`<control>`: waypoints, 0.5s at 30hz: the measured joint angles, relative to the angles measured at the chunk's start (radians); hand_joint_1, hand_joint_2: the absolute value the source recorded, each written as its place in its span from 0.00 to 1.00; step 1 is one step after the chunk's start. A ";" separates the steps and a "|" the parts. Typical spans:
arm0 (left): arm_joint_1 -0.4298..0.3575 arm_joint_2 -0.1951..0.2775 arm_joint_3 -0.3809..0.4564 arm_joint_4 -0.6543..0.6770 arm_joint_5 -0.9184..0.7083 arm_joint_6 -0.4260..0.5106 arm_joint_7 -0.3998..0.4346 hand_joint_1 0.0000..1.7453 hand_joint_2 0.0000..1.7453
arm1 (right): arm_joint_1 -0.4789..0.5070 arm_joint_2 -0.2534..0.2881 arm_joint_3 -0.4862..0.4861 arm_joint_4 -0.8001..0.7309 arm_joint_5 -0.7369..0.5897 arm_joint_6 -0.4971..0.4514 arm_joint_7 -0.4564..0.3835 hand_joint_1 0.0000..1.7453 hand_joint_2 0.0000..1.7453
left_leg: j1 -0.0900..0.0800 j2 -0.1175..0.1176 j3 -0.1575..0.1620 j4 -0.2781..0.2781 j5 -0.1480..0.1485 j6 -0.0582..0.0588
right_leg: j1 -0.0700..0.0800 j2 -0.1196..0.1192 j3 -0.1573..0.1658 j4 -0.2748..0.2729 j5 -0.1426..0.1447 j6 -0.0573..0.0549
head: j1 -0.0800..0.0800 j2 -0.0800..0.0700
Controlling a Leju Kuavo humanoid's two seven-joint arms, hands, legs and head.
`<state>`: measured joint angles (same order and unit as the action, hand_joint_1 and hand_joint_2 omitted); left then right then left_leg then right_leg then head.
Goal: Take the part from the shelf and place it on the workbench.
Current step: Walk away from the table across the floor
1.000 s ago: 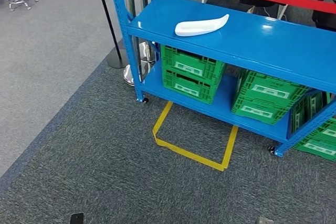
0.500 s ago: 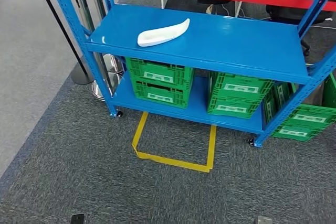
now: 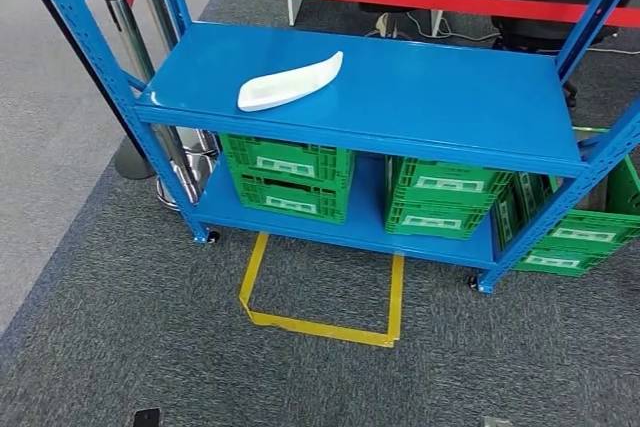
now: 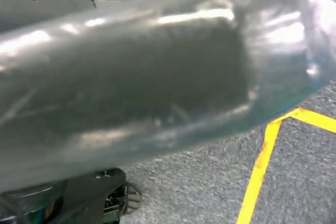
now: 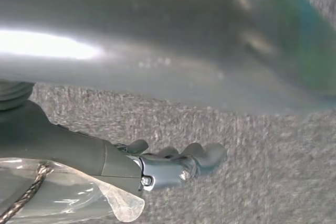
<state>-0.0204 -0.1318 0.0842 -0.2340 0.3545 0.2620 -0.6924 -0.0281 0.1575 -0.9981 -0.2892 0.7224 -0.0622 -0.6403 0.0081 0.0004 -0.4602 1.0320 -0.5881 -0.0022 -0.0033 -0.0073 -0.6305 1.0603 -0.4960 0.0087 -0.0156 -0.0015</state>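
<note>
The part (image 3: 290,82) lies near the shelf's (image 3: 453,97) front left edge, untouched; a clumsy reach could nudge it off. The right hand (image 5: 174,161) is seen empty, fingers loosely apart; the left hand's state cannot be told.

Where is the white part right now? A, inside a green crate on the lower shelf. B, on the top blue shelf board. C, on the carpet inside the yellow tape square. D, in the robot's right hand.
B: the white part lies flat on the top board of the blue shelf, above the green crates.
</note>
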 joint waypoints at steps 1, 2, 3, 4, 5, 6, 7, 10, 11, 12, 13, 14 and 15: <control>-0.001 -0.001 0.003 0.000 -0.004 0.001 0.000 0.00 0.00 | 0.000 0.000 0.000 0.000 0.000 0.000 0.000 0.00 0.00 | 0.000 0.000 -0.001 0.018 0.006 -0.005 | -0.002 0.002 0.011 -0.005 -0.002 -0.007 | 0.000 0.000; -0.004 -0.002 0.006 0.000 -0.008 0.002 0.000 0.00 0.00 | -0.001 0.000 -0.001 0.000 0.001 -0.002 0.000 0.00 0.00 | 0.001 -0.001 -0.018 0.055 0.016 -0.009 | -0.004 0.003 0.026 -0.008 -0.010 -0.012 | -0.001 0.000; -0.006 -0.004 0.009 -0.001 -0.012 0.003 0.000 0.00 0.00 | -0.002 0.000 -0.001 0.000 0.001 -0.003 0.001 0.00 0.00 | 0.001 -0.001 -0.049 0.110 0.020 -0.012 | -0.006 0.004 0.043 -0.011 -0.018 -0.016 | -0.003 0.000; -0.007 -0.005 0.012 -0.001 -0.016 0.005 0.000 0.00 0.00 | -0.003 0.000 -0.001 0.000 0.001 -0.005 0.001 0.00 0.00 | 0.001 -0.001 -0.091 0.173 0.013 -0.016 | -0.007 0.004 0.058 -0.014 -0.029 -0.020 | -0.003 0.000; -0.007 -0.007 0.014 -0.001 -0.018 0.007 0.000 0.00 0.00 | -0.003 0.000 -0.002 0.000 0.001 -0.008 0.002 0.00 0.00 | 0.001 -0.001 -0.135 0.232 -0.010 -0.017 | -0.007 0.006 0.074 -0.015 -0.041 -0.021 | -0.004 0.000; -0.005 -0.008 0.016 -0.001 -0.020 0.009 0.000 0.00 0.00 | -0.003 0.000 -0.002 0.000 0.001 -0.010 0.003 0.00 0.00 | 0.001 -0.001 -0.175 0.273 -0.043 -0.018 | -0.006 0.007 0.091 -0.016 -0.055 -0.022 | -0.004 0.000; -0.002 -0.010 0.018 -0.001 -0.021 0.011 0.000 0.00 0.00 | -0.002 0.000 -0.002 0.000 0.001 -0.012 0.004 0.00 0.00 | 0.000 -0.001 -0.205 0.290 -0.074 -0.016 | -0.006 0.009 0.109 -0.017 -0.070 -0.022 | -0.004 0.000; 0.002 -0.014 0.022 -0.001 -0.022 0.014 0.000 0.00 0.00 | 0.001 0.001 -0.003 0.000 0.000 -0.013 0.006 0.00 0.00 | -0.008 0.000 -0.231 0.200 -0.037 0.000 | -0.004 0.011 0.163 -0.021 -0.116 -0.021 | -0.004 0.000; 0.003 -0.014 0.024 -0.001 -0.022 0.014 0.000 0.00 0.00 | 0.000 0.002 -0.004 0.001 0.000 -0.013 0.006 0.00 0.00 | -0.014 0.001 -0.228 0.148 0.026 0.010 | -0.003 0.010 0.181 -0.023 -0.131 -0.019 | -0.003 0.000; 0.004 -0.014 0.025 -0.001 -0.023 0.014 0.000 0.00 0.00 | -0.001 0.003 -0.004 0.002 0.000 -0.013 0.006 0.00 0.00 | -0.019 0.002 -0.223 0.107 0.078 0.017 | -0.002 0.010 0.197 -0.028 -0.144 -0.015 | -0.003 0.000; 0.005 -0.015 0.025 -0.001 -0.023 0.015 0.000 0.00 0.00 | -0.003 0.004 -0.005 0.002 0.000 -0.013 0.006 0.00 0.00 | -0.022 0.003 -0.218 0.080 0.117 0.022 | -0.001 0.011 0.212 -0.037 -0.154 -0.010 | -0.002 0.000; 0.005 -0.016 0.026 -0.001 -0.023 0.015 0.000 0.00 0.00 | -0.004 0.005 -0.005 0.003 0.000 -0.013 0.006 0.00 0.00 | -0.024 0.001 -0.212 0.065 0.134 0.025 | 0.000 0.012 0.227 -0.041 -0.156 -0.003 | -0.002 0.000; 0.003 -0.016 0.026 -0.001 -0.023 0.015 0.000 0.00 0.00 | -0.005 0.005 -0.005 0.003 0.000 -0.013 0.006 0.00 0.00 | -0.022 -0.001 -0.199 0.055 0.128 0.027 | 0.001 0.012 0.236 -0.042 -0.149 0.007 | -0.002 0.000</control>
<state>-0.0174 -0.1483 0.1104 -0.2349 0.3318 0.2769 -0.6924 -0.0334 0.1624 -1.0036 -0.2860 0.7225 -0.0750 -0.6341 -0.0139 -0.0005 -0.6593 1.0868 -0.4597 0.0252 -0.0025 0.0051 -0.3946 1.0182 -0.6447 0.0153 -0.0177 -0.0015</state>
